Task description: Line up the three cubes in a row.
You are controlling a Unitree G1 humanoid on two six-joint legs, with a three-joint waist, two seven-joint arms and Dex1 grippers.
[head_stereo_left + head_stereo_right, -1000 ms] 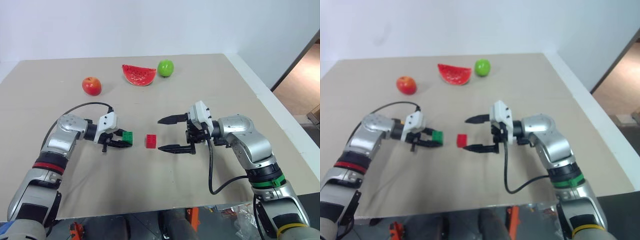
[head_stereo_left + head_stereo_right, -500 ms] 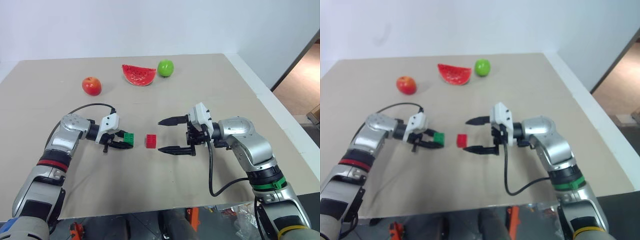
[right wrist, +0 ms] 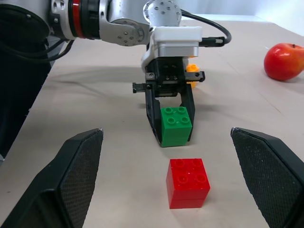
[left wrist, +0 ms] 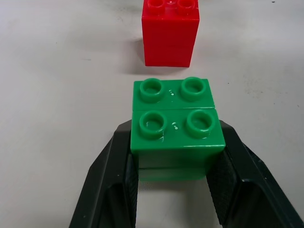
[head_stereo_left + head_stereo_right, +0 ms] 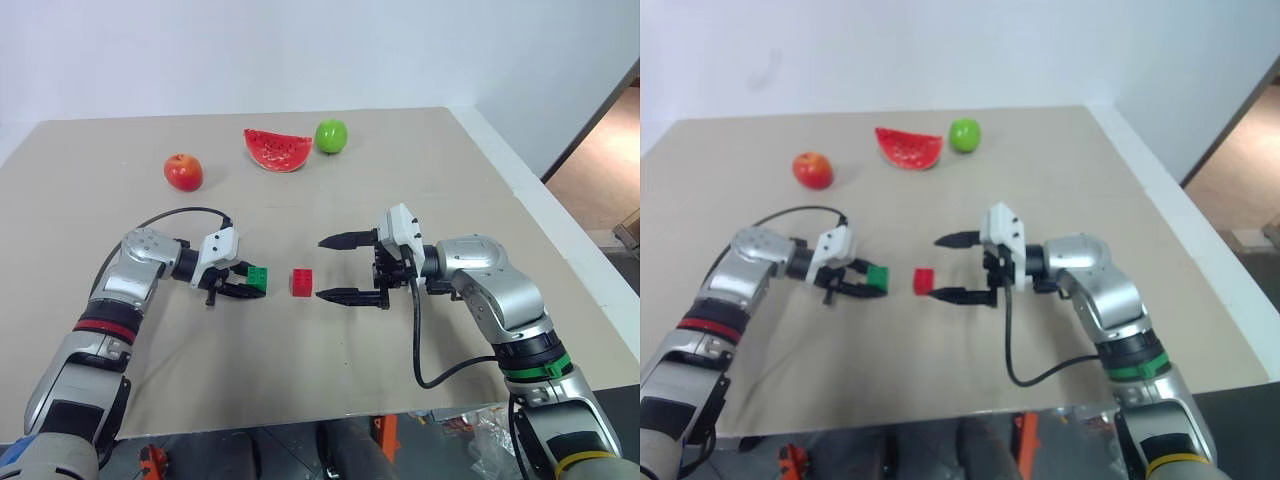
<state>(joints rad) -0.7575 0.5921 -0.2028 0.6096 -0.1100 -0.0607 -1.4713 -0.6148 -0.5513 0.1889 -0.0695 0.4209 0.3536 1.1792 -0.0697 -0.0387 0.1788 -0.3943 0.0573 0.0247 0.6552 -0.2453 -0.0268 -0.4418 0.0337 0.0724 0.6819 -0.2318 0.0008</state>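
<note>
A green cube [image 5: 258, 278] rests on the beige table [image 5: 420, 170] with my left gripper [image 5: 252, 281] shut on it, one black finger [image 4: 116, 166] on each side. The red cube [image 5: 301, 282] stands a short gap to its right, free on the table. My right gripper [image 5: 321, 268] is open wide just right of the red cube, its fingertips pointing at it without touching. In the right wrist view a bit of the yellow-orange cube [image 3: 192, 69] peeks out behind my left gripper.
At the back of the table lie a red apple [image 5: 183, 172], a watermelon slice [image 5: 277, 150] and a green apple [image 5: 331, 136]. The table's right edge [image 5: 545, 215] runs close to my right arm.
</note>
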